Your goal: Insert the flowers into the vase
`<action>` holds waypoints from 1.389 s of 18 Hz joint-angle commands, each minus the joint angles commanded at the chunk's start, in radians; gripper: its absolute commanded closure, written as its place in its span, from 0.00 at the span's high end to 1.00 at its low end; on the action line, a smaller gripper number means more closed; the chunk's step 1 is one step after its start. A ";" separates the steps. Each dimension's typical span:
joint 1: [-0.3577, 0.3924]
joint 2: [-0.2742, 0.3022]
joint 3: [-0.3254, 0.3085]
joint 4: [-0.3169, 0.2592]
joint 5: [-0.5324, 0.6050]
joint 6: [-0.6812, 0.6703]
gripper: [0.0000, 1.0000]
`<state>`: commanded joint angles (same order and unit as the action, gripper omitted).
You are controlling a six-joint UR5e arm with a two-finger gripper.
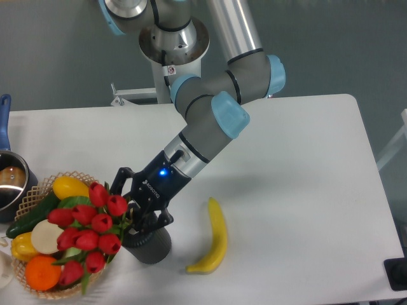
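The flowers point(89, 232), a bunch of red tulip buds with green leaves, lean out to the left over the wicker basket. Their stems run right toward the vase point(148, 245), a short dark grey ribbed cylinder near the table's front edge. My gripper point(135, 219) sits directly above the vase mouth, shut on the flower stems, and it hides the mouth. Whether the stem ends are inside the vase cannot be seen.
A wicker basket point(44, 190) at the front left holds a yellow fruit, a cucumber, an orange and other produce. A banana point(214, 238) lies right of the vase. A blue-handled steel pot point(9, 181) stands at the left edge.
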<state>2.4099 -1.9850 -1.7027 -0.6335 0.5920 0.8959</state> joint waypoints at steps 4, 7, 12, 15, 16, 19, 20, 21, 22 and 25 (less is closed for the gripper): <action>0.012 0.003 -0.005 0.000 0.048 0.003 1.00; 0.026 0.014 -0.002 0.002 0.058 0.005 1.00; 0.116 0.109 0.000 0.002 0.103 0.006 1.00; 0.162 0.155 0.008 0.002 0.239 0.029 1.00; 0.170 0.158 0.006 0.002 0.291 0.072 1.00; 0.193 0.163 -0.005 0.000 0.473 0.208 1.00; 0.201 0.167 -0.008 0.000 0.538 0.225 1.00; 0.206 0.170 -0.012 0.000 0.595 0.230 1.00; 0.216 0.172 -0.018 -0.002 0.642 0.232 1.00; 0.251 0.175 -0.037 -0.002 0.739 0.230 1.00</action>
<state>2.6613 -1.8101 -1.7395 -0.6351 1.3311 1.1259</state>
